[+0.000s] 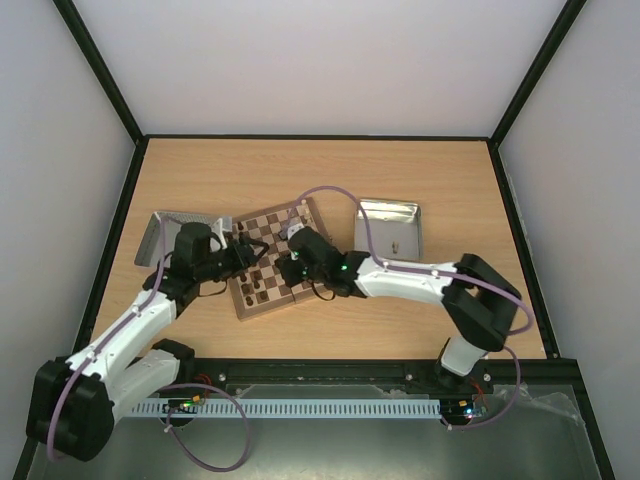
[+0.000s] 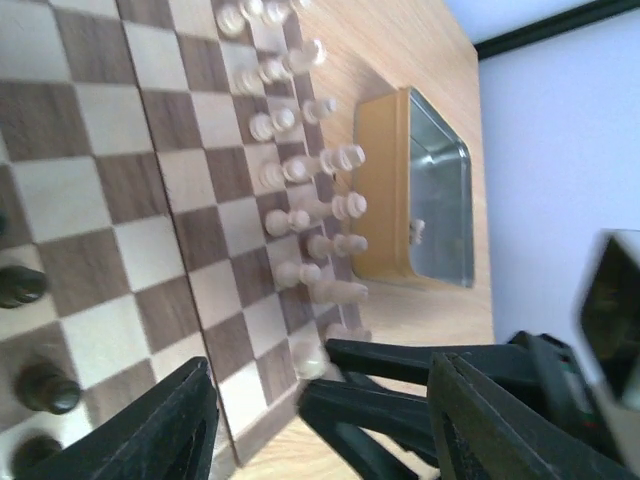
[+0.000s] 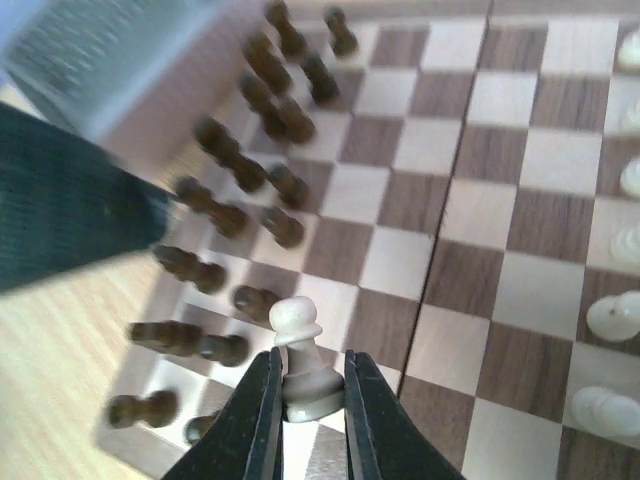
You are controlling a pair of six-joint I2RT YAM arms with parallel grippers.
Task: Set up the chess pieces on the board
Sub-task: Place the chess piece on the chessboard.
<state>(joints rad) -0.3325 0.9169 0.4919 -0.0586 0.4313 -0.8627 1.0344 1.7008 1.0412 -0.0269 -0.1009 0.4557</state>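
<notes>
pale wood tabletop (image 1: pixel 330 170) under everything, with the board (image 3: pixel 500 250) lying askew just ahead of the two arms. at the right gripper (image 3: pixel 305 405) the jaws are pinched nearly together on the pale pawn (image 3: pixel 297 345), gripping its base, and the head stands upright above the fingertips. the pawn hangs over the board's near part, beside the crowd of dark pieces (image 3: pixel 250 170) — which square lies beneath it, and whether its foot touches wood, i cannot tell. across the board the pale pieces (image 3: pixel 615 315) stand in ranks along the opposite edge. the left gripper (image 2: pixel 320 385) hovers close by, its jaws about half apart with nothing between them, and the right arm's black fingers show just beyond its own. further out a metal tin (image 2: pixel 440 200) lies beside the board with one small pale piece (image 2: pixel 417 230) inside.

my reading: the step in hand is carrying this pawn to a free square on the pale side. to do it well:
- hold the grip low on the base, as it is.
- rise clear of the dark pieces before travelling.
- come down straight over the square's middle.
- part the jaws only a little — the neighbours stand tight and a wide release could tip one.

the left arm's nearness is the other hazard, so the path should bend away from it.
</notes>
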